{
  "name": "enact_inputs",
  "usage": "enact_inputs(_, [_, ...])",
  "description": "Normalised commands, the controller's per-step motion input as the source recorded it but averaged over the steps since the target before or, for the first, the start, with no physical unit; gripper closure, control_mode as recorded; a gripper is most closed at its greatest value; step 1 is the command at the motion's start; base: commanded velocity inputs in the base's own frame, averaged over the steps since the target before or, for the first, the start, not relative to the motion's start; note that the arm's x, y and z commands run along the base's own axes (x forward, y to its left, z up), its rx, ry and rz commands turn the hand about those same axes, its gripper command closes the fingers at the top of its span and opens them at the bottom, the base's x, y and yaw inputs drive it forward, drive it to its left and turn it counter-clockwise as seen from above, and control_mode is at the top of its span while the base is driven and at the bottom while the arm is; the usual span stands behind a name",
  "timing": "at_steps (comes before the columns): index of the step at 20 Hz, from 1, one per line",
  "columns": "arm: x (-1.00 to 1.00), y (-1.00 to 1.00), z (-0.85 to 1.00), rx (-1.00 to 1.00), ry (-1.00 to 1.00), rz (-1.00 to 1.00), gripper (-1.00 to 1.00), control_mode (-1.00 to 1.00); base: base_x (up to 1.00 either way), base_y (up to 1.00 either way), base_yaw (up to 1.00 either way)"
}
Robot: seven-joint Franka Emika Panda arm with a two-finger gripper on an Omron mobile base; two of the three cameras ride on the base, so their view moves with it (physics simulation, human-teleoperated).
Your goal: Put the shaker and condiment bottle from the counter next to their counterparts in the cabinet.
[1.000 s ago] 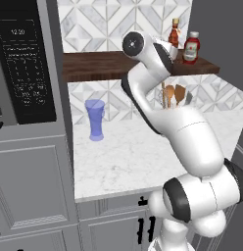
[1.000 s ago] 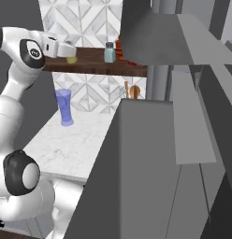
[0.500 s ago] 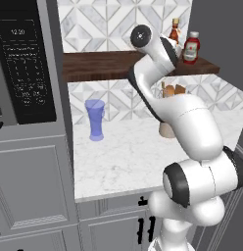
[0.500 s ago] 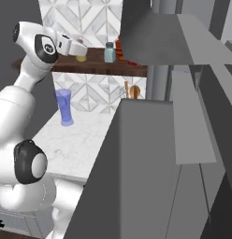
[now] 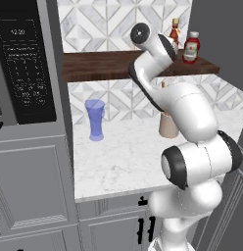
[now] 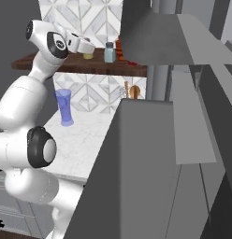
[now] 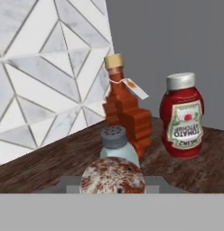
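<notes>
Arm raised, elbow bent, hand level at the shelf (image 5: 109,66). Gripper (image 6: 89,50) clenched on the shaker (image 6: 88,55), just left of the pale shaker (image 6: 109,52). Condiment bottle (image 7: 125,115) stands behind it; ketchup bottle (image 7: 182,116) rightmost.

A translucent blue glass (image 5: 95,119) stands upright on the marble, toward the left, near the tiled backsplash (image 5: 118,23). A black microwave (image 5: 25,63) sits at far left above grey panelled doors (image 5: 33,186). A tan utensil holder (image 5: 168,125) with wooden utensils (image 6: 134,91) stands farther right.
</notes>
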Motion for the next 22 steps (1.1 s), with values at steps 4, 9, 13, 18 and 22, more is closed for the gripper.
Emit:
enact_inputs(4, [0.3, 0.0, -0.24, 0.0, 0.01, -0.01, 1.0, -1.0, 0.0, 0.0, 0.0])
enact_inputs(9, [0.22, 0.0, -0.1, 0.0, 0.03, 0.0, 1.0, -1.0, 0.0, 0.0, 0.0])
enact_inputs(13, [0.31, 0.0, -0.02, 0.01, 0.04, 0.0, 1.0, -1.0, 0.0, 0.0, 0.0])
enact_inputs(18, [0.41, 0.0, -0.04, 0.0, 0.01, 0.0, 1.0, -1.0, 0.0, 0.0, 0.0])
enact_inputs(22, [0.36, 0.0, -0.03, 0.0, 0.0, 0.0, -1.0, -1.0, 0.0, 0.0, 0.0])
